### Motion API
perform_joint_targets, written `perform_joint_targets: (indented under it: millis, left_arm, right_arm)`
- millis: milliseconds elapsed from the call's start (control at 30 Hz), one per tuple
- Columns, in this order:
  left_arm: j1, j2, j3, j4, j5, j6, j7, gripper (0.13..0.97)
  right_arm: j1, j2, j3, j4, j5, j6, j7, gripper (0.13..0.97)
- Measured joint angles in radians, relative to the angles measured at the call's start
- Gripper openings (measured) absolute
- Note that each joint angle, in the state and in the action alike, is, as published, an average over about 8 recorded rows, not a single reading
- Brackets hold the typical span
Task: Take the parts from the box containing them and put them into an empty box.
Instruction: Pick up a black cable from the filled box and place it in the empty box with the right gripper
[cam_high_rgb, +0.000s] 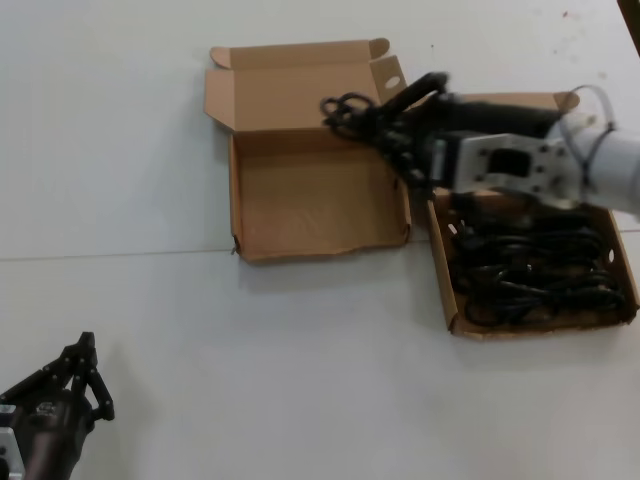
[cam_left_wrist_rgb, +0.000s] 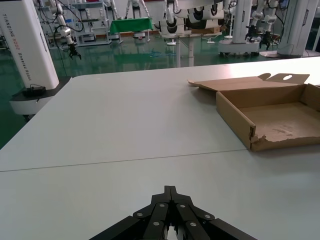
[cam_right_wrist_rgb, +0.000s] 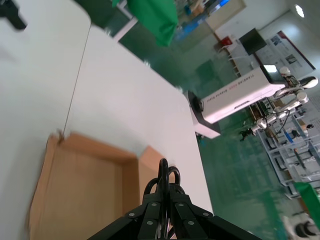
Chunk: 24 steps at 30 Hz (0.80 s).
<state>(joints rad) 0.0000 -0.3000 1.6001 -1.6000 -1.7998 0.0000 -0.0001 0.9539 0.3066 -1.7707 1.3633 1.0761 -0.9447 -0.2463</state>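
Note:
My right gripper (cam_high_rgb: 385, 128) is shut on a black power cord (cam_high_rgb: 348, 110) and holds it above the back right corner of the empty box (cam_high_rgb: 245, 205), the squarer tray with the wavy front rim. In the right wrist view the cord's loops (cam_right_wrist_rgb: 166, 173) stick out past the shut fingertips, over the empty box (cam_right_wrist_rgb: 75, 185). The box containing the parts (cam_high_rgb: 444, 290), to the right, holds several more black cords (cam_high_rgb: 535, 270). My left gripper (cam_high_rgb: 85, 352) is shut and empty, parked at the near left; it also shows in the left wrist view (cam_left_wrist_rgb: 170, 191).
The empty box's hinged lid (cam_high_rgb: 290, 85) lies open behind its tray, with a round-holed side flap (cam_high_rgb: 388, 75). A seam (cam_high_rgb: 110, 256) crosses the white table. The left wrist view shows the empty box (cam_left_wrist_rgb: 235, 115) far off.

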Motion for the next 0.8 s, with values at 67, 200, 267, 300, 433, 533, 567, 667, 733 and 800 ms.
perform_joint_targets:
  millis: [67,200,267,300,433,533,567,667,733,800]
  left_arm:
    - [0.000,0.000,0.000,0.000,0.000,0.000,0.000,0.156]
    - [0.000,0.000,0.000,0.000,0.000,0.000,0.000,0.156]
    - [0.000,0.000,0.000,0.000,0.000,0.000,0.000,0.156]
    - [0.000,0.000,0.000,0.000,0.000,0.000,0.000,0.156]
    - [0.000,0.000,0.000,0.000,0.000,0.000,0.000,0.156]
    - [0.000,0.000,0.000,0.000,0.000,0.000,0.000,0.156]
    - [0.000,0.000,0.000,0.000,0.000,0.000,0.000,0.156]
    - [0.000,0.000,0.000,0.000,0.000,0.000,0.000,0.156]
    - [0.000,0.000,0.000,0.000,0.000,0.000,0.000,0.156]
    - [0.000,0.000,0.000,0.000,0.000,0.000,0.000,0.156]
  right_arm:
    - [0.010,-0.020,-0.018,-0.035,0.015,0.021,0.000,0.161]
    - [0.026,-0.051,-0.057,-0.105,0.050,0.065,0.000,0.161]
    - [0.034,-0.063,-0.076,-0.140,0.070,0.086,0.000,0.161]
    - [0.038,-0.068,-0.086,-0.158,0.081,0.097,0.000,0.161]
    - [0.058,-0.083,-0.122,-0.228,0.125,0.136,0.000,0.161]
    - [0.075,-0.091,-0.146,-0.274,0.157,0.160,0.000,0.161]
    - [0.081,-0.093,-0.153,-0.288,0.166,0.167,0.000,0.161]
    - [0.097,-0.096,-0.174,-0.328,0.195,0.186,0.000,0.161]
    - [0.106,-0.097,-0.187,-0.352,0.214,0.197,0.000,0.161]
    - [0.116,-0.097,-0.200,-0.374,0.231,0.208,0.000,0.161]
